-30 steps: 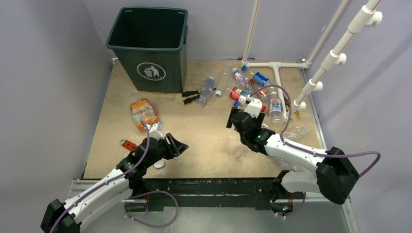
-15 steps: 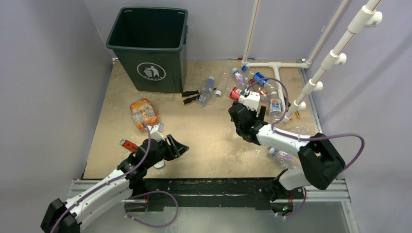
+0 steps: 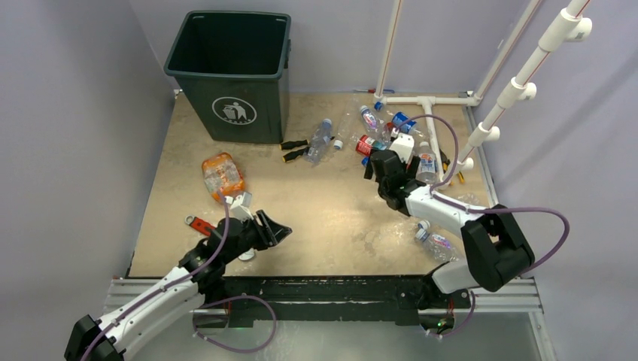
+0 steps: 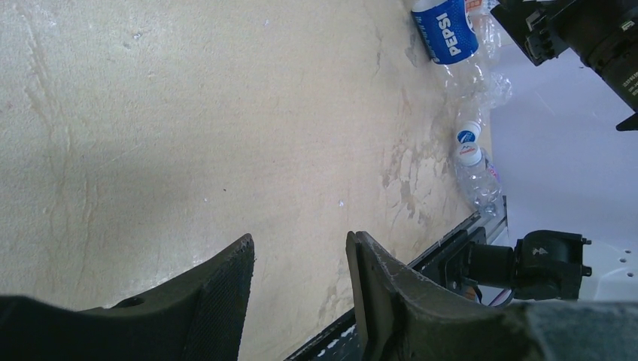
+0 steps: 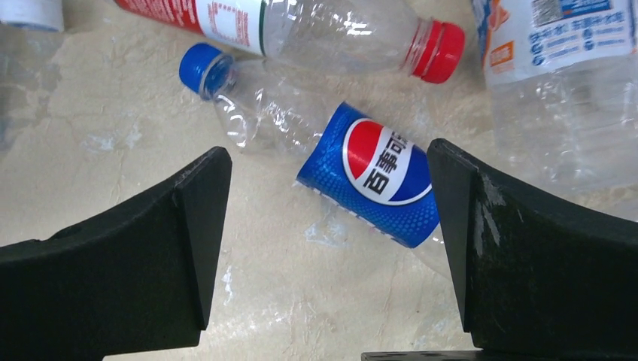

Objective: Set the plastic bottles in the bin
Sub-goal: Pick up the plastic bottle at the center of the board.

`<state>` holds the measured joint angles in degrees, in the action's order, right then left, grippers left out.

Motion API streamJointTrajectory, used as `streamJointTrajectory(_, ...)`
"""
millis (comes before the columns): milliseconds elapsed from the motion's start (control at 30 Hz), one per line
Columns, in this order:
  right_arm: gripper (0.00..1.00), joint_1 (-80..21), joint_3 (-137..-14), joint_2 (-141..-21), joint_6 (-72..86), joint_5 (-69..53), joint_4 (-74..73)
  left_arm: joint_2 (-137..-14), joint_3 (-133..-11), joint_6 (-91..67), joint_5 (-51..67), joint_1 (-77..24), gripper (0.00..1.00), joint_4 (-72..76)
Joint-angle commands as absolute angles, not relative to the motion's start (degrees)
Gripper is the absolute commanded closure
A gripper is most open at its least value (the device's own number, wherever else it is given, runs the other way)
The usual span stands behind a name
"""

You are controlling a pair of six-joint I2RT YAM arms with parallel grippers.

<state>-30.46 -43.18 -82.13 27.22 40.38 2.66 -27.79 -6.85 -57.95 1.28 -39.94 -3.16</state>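
A: Quick pass. Where are the plastic bottles (image 3: 426, 164)?
B: Mostly a heap on the table (image 3: 323, 218), far right, by the white pipe frame (image 3: 431, 120). One lies by the screwdrivers (image 3: 295, 144). An orange plastic packet sits left of centre, and a couple of bottles lie near the right arm's base. None seen in the bin (image 3: 197, 105), which is in the far left corner, well apart from the heap.
A: Grippers?
B: Right gripper (image 5: 327, 162) is spread wide over the heap, one finger either side of the Pepsi bottle (image 5: 369, 177), gripping nothing. Left gripper (image 4: 299, 252) has a narrow gap between its jaws with nothing in it, low over the table near the front.
A: How will the Pepsi one handle?
B: It's empty, so I'd say very light. The clear wall is thin and looks dented, so it'll cave under a squeeze. The surface is slick and the body round, so it may roll or squirt out sideways.
A: Where to grab?
B: Across the labelled belly, jaws square to its long axis, since the label gives some friction. The neck below the blue cap (image 5: 202, 68) is stiffer but narrow.
A: Clutter?
B: The red-capped bottle (image 5: 331, 30) is just beside it. Touching or not, can't tell from the wrist view. It could get nudged.
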Motion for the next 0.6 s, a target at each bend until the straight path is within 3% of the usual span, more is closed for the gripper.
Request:
streamJointTrajectory(0, 0.01, -30.3, -41.1, -82.0, 27.1, 35.8, 4.7, -27.0, -6.9, -58.4, 2.1, -40.2, 0.52, -3.2)
streamJointTrajectory(567, 0.01, -30.9, -40.4, -78.1, 36.8, 21.5, 3.8, -28.4, -6.2, -58.8, 2.2, -40.2, 0.52, -2.7)
